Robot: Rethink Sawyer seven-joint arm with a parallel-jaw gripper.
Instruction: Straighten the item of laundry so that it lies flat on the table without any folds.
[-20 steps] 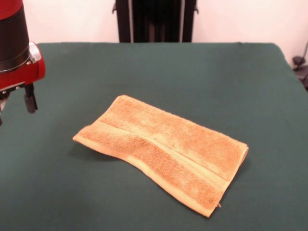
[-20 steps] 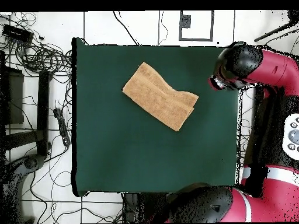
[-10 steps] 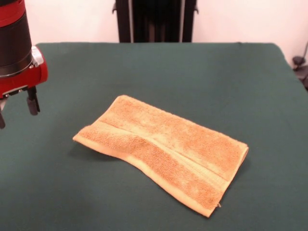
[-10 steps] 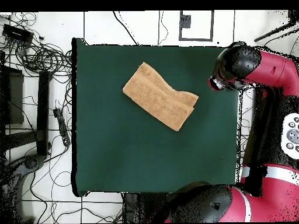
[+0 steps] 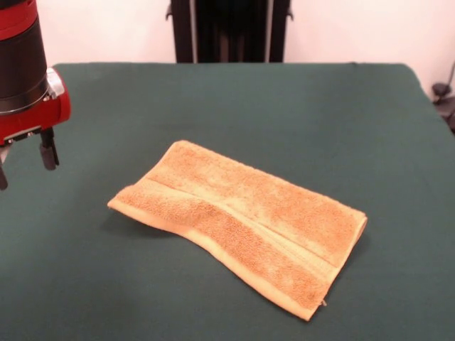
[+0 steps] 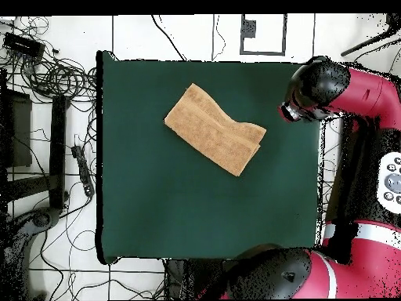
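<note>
The orange-tan towel (image 5: 242, 220) lies folded over on itself in a long strip, set diagonally near the middle of the dark green table (image 5: 234, 99). A flat woven band runs along its length. No white label shows. In the overhead view the towel (image 6: 215, 129) sits in the table's upper middle. My gripper (image 5: 23, 162) hangs above the table at the left edge of the front view, well clear of the towel, open and empty. In the overhead view the arm's wrist (image 6: 313, 88) covers the gripper at the table's (image 6: 157, 204) right edge.
A separate black stand (image 5: 229, 30) stands behind the table's far edge. Cables and dark stands (image 6: 47, 94) lie on the floor left of the table in the overhead view. The red arm and base (image 6: 368, 180) run along the table's right side.
The gripper has lowered slightly since one second ago, then held still. The towel has not moved.
</note>
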